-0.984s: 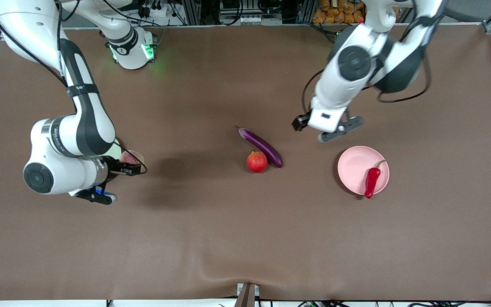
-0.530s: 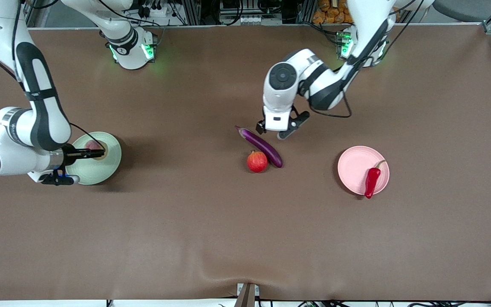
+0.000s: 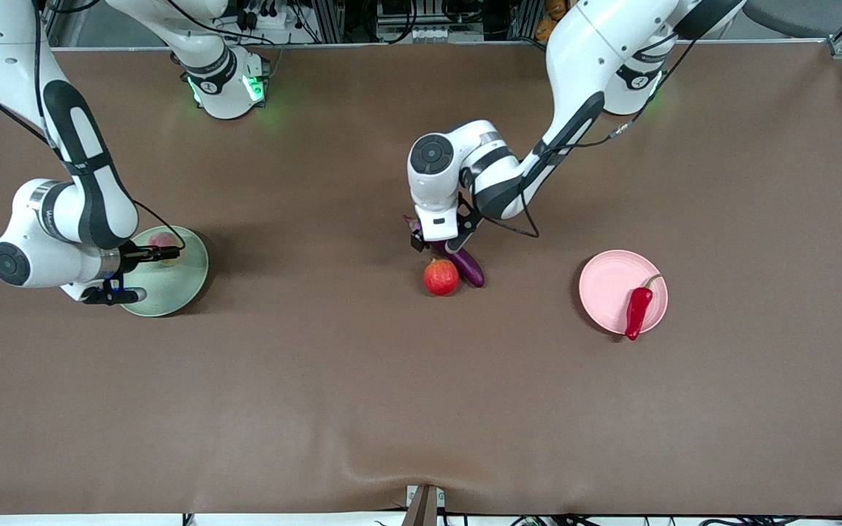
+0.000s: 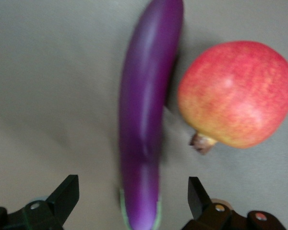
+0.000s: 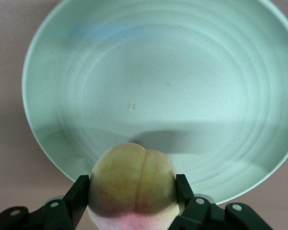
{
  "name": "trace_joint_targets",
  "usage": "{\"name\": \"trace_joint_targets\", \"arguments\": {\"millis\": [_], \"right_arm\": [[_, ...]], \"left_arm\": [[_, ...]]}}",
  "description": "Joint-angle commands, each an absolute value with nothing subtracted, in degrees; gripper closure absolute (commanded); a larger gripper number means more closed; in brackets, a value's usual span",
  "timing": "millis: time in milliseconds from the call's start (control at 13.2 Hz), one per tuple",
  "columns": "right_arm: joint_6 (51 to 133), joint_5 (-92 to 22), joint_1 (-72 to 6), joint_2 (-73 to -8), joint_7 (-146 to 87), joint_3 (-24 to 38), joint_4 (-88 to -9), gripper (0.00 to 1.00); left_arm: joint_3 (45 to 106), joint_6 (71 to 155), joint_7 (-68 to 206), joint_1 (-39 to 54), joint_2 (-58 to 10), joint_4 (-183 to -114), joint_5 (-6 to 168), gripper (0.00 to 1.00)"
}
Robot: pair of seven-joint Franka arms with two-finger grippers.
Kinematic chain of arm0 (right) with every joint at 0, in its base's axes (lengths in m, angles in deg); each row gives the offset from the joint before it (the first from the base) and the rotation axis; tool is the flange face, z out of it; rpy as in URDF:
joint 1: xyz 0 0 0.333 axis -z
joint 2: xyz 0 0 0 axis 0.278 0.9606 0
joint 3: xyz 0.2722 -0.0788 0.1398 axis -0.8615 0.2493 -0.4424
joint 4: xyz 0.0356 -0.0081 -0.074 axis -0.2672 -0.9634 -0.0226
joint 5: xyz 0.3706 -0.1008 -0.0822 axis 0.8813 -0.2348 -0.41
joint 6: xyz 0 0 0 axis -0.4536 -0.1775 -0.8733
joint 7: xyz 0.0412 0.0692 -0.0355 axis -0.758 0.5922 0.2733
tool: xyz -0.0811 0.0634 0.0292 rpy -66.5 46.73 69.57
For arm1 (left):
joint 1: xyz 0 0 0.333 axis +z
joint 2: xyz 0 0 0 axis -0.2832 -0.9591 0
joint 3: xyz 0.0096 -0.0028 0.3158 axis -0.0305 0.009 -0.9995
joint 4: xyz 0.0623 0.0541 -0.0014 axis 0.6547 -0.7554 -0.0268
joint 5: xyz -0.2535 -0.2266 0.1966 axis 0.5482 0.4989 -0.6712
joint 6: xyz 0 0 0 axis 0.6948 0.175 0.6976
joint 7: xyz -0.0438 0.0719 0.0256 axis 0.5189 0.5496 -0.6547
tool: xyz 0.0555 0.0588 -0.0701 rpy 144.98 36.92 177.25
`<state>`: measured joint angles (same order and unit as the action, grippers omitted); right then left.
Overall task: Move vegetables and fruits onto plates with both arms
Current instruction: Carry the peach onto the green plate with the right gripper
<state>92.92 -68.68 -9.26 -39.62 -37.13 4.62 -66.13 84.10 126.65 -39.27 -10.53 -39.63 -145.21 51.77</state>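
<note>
The right gripper grips the peach over the green plate. The left gripper hangs open astride the eggplant, with the pomegranate at the eggplant's 7 o'clock.

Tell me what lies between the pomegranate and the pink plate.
Only bare brown table lies between the pomegranate and the pink plate, as the front view shows; the eggplant ends beside the pomegranate.

left pincer: spread wide, wrist low | right pincer: clamped, arm bent
</note>
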Motion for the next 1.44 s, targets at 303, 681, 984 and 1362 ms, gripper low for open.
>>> {"name": "trace_joint_targets", "arguments": {"millis": [303, 681, 984, 1362], "right_arm": [[93.4, -69.4, -6.1, -41.2, -38.4, 3.4, -66.9, 0.00], [78.6, -63.7, -9.4, -41.2, -37.4, 2.0, -54.1, 0.00], [75.6, -62.4, -15.9, -41.2, -30.2, 2.0, -47.7, 0.00], [75.6, -57.6, -21.9, -39.8, -15.0, 2.0, -43.0, 0.00]], "left_arm": [[81.1, 125.9, -41.9, -14.9, -44.1, -139.5, 50.3, 0.00], [81.2, 123.3, -41.6, -15.0, -43.9, -140.1, 50.1, 0.00], [81.2, 123.2, -41.4, -15.1, -44.1, -140.4, 50.7, 0.53], [82.0, 115.5, -41.3, -15.9, -42.7, -140.2, 51.1, 1.00]]}}
